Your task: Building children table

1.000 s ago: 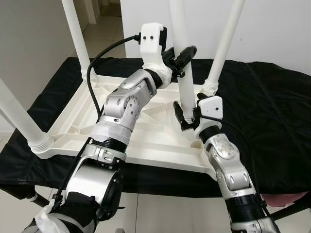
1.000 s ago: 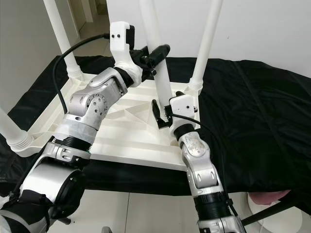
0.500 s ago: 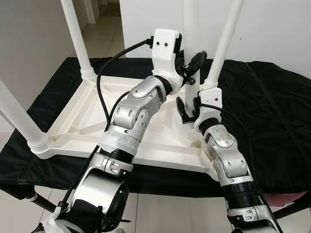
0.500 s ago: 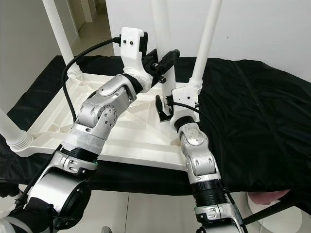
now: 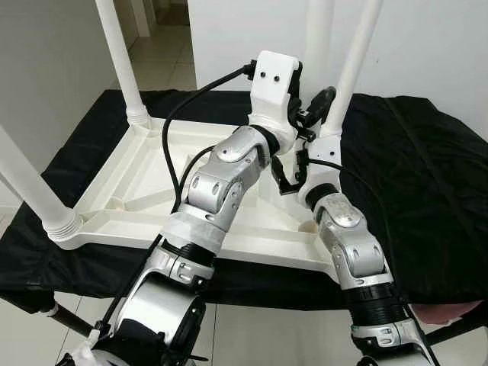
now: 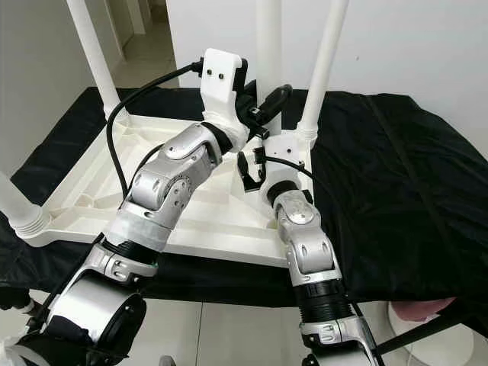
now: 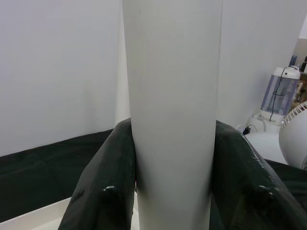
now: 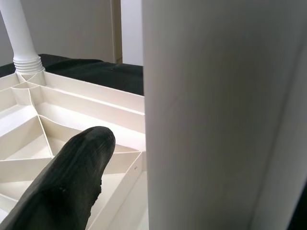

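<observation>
A white plastic table [image 5: 137,183] lies upside down on a black cloth. Three white legs stand in its corners: far left [image 5: 122,57], near left [image 5: 30,183] and far right [image 5: 358,53]. My left gripper [image 5: 314,107] is shut on a loose fourth leg [image 5: 317,30], held upright just left of the far right leg. In the left wrist view its fingers [image 7: 103,182] clasp both sides of the leg [image 7: 170,110]. My right gripper [image 5: 293,171] is open at the leg's lower end. One finger [image 8: 72,177] stands apart from the leg [image 8: 216,120].
The black cloth [image 5: 427,175] spreads wide to the right of the table. A white wall rises behind and a tiled floor runs off at the far left. A fan [image 7: 295,139] and a purifier [image 7: 280,91] stand beyond. Something pink [image 5: 450,311] lies low at the right.
My left gripper has swung the loose leg's upper part to the right, towards the far right leg. The leg now stands straighter. The table has not moved.
</observation>
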